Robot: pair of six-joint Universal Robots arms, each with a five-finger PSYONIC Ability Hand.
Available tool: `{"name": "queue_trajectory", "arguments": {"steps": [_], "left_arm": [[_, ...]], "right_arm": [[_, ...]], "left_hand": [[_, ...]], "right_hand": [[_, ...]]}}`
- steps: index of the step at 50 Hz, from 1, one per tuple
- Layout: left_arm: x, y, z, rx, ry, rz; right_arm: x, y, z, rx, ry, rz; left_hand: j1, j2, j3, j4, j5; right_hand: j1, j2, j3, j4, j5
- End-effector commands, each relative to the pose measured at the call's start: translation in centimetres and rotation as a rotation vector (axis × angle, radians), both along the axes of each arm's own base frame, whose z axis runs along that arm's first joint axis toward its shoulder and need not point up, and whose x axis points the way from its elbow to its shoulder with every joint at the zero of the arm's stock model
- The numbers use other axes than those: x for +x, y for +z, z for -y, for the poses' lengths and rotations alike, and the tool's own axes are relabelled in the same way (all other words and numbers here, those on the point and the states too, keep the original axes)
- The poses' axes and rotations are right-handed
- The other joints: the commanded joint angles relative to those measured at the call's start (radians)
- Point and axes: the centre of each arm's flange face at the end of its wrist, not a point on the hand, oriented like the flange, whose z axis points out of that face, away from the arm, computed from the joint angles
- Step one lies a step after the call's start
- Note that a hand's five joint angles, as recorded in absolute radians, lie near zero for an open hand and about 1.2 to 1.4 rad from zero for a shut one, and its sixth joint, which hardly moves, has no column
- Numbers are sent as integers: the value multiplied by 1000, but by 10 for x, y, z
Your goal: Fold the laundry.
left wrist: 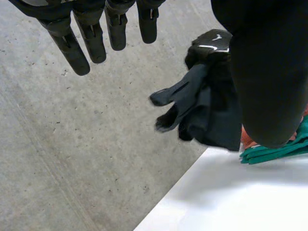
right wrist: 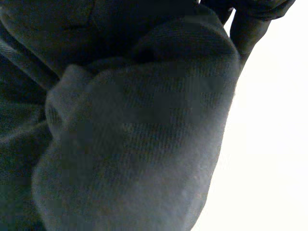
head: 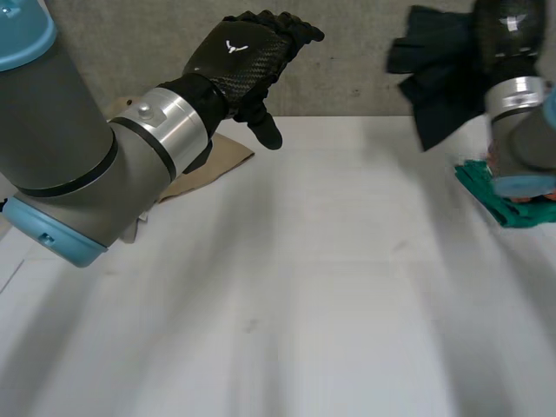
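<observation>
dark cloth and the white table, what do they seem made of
The dark cloth looks like soft woven fabric, matte, with a fine ribbed weave and limp folds; maybe cotton, hard to tell. The table looks like a hard, smooth white board, perhaps laminate: no grain shows.

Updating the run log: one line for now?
left hand: open, empty | right hand: shut on dark cloth, aloft | green cloth: on table

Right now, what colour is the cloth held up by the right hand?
Dark grey. The cloth shows best in the right wrist view.
</observation>
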Motion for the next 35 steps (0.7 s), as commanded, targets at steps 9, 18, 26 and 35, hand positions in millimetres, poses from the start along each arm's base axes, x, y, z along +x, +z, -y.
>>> {"name": "queue_trajectory", "arguments": {"steps": [9, 18, 26, 35], "left_arm": [[-4, -10, 3, 22, -6, 11], [-5, -14, 4, 28, -4, 15], [-6, -15, 4, 31, -7, 17], [-5, -15, 5, 32, -4, 18]], "right_arm": [[-168, -98, 74, 166, -83, 51], [-216, -156, 63, 328, -2, 23], [-240, -163, 55, 353, 10, 28], [-239, -154, 48, 350, 35, 40]], "left_hand": [[4, -21, -44, -28, -51], [4, -21, -44, -28, -51], [4, -21, -44, -28, -51], [4, -21, -44, -28, -51]], "right_hand": [[323, 239, 229, 198, 267], [323, 239, 229, 198, 267], [323, 239, 229, 198, 267], [-899, -982, -993, -1024, -955]]}}
